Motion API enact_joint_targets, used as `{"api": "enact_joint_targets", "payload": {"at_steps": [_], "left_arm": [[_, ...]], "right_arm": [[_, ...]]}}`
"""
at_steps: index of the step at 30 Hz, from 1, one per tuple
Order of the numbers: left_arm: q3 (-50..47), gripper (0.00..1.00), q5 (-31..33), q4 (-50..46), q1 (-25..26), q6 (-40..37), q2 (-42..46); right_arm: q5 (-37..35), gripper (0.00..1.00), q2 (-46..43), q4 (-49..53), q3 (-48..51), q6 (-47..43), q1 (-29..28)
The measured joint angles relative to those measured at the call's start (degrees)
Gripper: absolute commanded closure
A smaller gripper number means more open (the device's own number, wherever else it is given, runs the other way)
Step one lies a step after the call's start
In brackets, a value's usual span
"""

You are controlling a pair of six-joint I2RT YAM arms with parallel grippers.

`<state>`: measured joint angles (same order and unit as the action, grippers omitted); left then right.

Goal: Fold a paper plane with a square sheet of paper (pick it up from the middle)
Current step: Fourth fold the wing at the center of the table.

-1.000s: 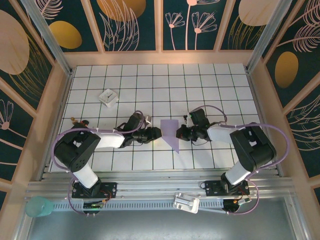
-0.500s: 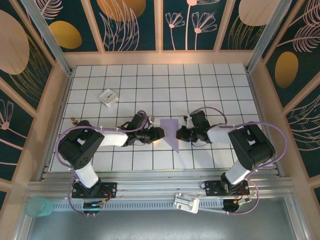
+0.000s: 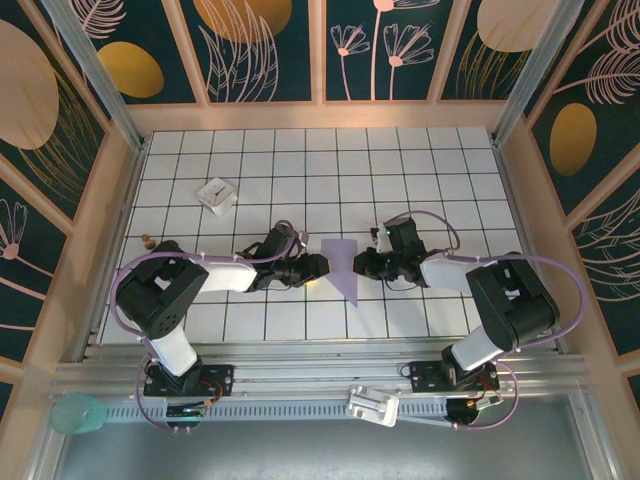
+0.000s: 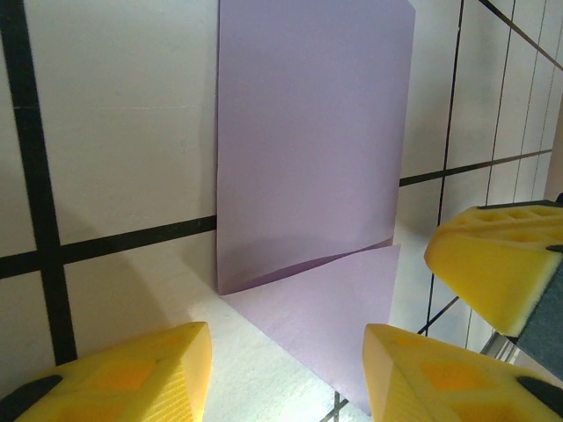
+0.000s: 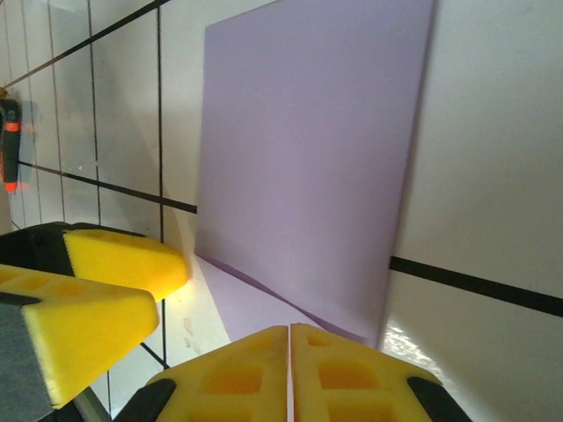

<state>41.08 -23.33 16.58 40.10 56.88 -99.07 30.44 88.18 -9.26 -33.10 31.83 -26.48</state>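
Left pincer (image 3: 320, 266), pads apart, has edged nearer the lavender paper (image 3: 341, 262); right pincer (image 3: 360, 266) stays closed at its other edge.

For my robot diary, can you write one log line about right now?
paper: partly folded, between the hands | left hand: open, beside it | right hand: shut, beside it

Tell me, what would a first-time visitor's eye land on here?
The lavender paper, part-folded to a point toward the arms, lies in the middle of the tiled table. The left gripper and right gripper, both yellow-padded, flank it closely. A small white block sits far left.
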Motion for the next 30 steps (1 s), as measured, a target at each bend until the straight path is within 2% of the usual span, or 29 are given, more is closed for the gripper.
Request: {"api": "enact_joint_targets", "payload": {"at_steps": [8, 30], "left_arm": [[0.20, 0.50, 0.02, -0.35, 0.00, -0.04, -0.02], [3.63, 0.49, 0.48, -1.38, 0.00, 0.50, -2.58]], "right_arm": [[0.02, 0.96, 4.37, -0.31, -0.31, -0.07, 0.70], [0.02, 1.00, 4.87, -2.56, 0.26, 0.00, 0.94]]}}
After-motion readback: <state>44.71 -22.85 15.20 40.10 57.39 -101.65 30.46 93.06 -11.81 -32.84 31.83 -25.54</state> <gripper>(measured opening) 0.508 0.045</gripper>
